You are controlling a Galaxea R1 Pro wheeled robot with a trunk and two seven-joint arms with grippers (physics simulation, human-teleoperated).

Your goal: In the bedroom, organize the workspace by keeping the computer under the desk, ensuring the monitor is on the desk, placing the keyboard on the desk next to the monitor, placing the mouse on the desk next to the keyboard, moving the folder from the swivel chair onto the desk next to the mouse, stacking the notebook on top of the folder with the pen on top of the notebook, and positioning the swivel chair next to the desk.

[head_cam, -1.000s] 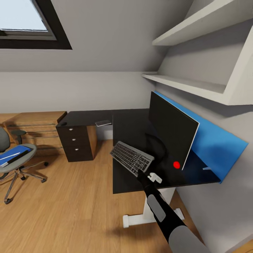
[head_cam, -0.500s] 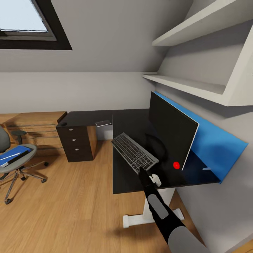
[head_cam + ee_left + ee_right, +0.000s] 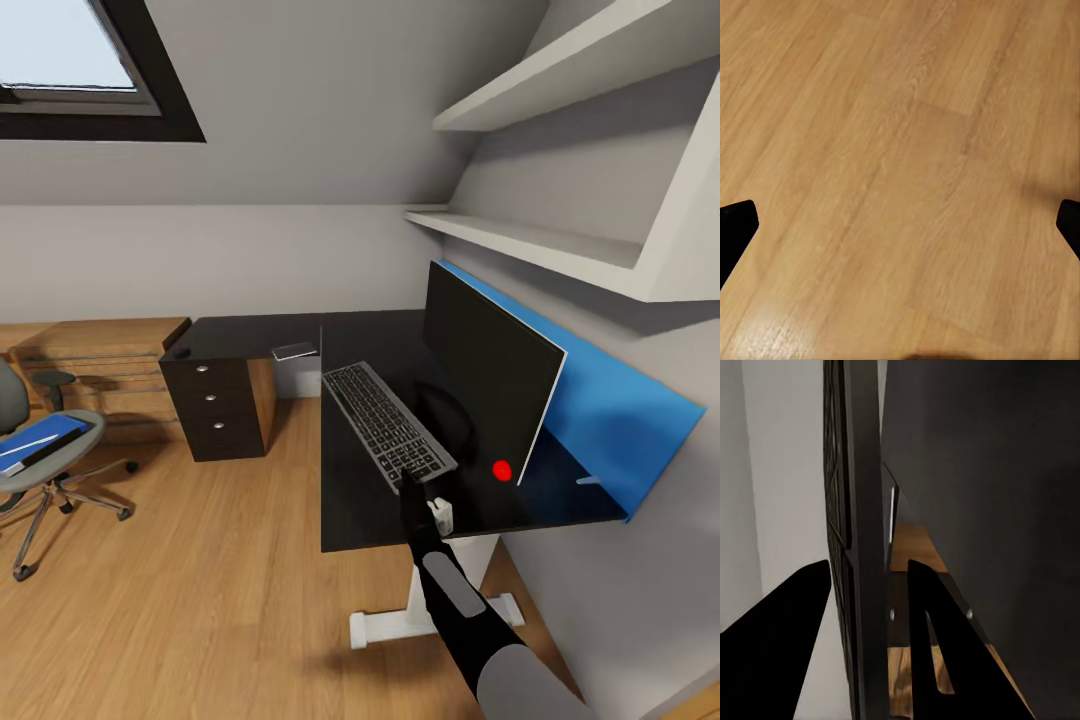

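One gripper, the right gripper (image 3: 410, 484), works at the desk (image 3: 345, 505). Its arm rises from the 5 o'clock corner of the head view toward the middle. Its two fingers (image 3: 937, 652) are pressed onto the near end of the keyboard (image 3: 388, 424); in the right wrist view the keyboard (image 3: 862, 555) is seen edge-on, pinched between them.

The left gripper (image 3: 900, 232) hangs over the wooden floor (image 3: 900, 150). Its two fingertips (image 3: 733, 229) sit at opposite edges of the left wrist view, spread wide, with nothing between them.

Head view count:
- One keyboard, near end in the grip, running on toward 11 o'clock along the desk top. Whether it lies flat cannot be told.
- One monitor (image 3: 490, 385), upright on the desk just beside the keyboard at 3 o'clock, with a red dot at its lower near corner.
- One desk, black and L-shaped, with one drawer unit (image 3: 215, 405) bearing three silver knobs.
- One notebook (image 3: 294, 351) on the desk at 11 o'clock from the keyboard, well apart from it.
- One mouse (image 3: 182, 352), a small dark shape on the far left corner of the desk.
- One swivel chair (image 3: 40, 465) at 9 o'clock, well apart from the desk.
- One blue folder (image 3: 45, 438) on the chair seat, with a white pen (image 3: 25, 446) lying on it.
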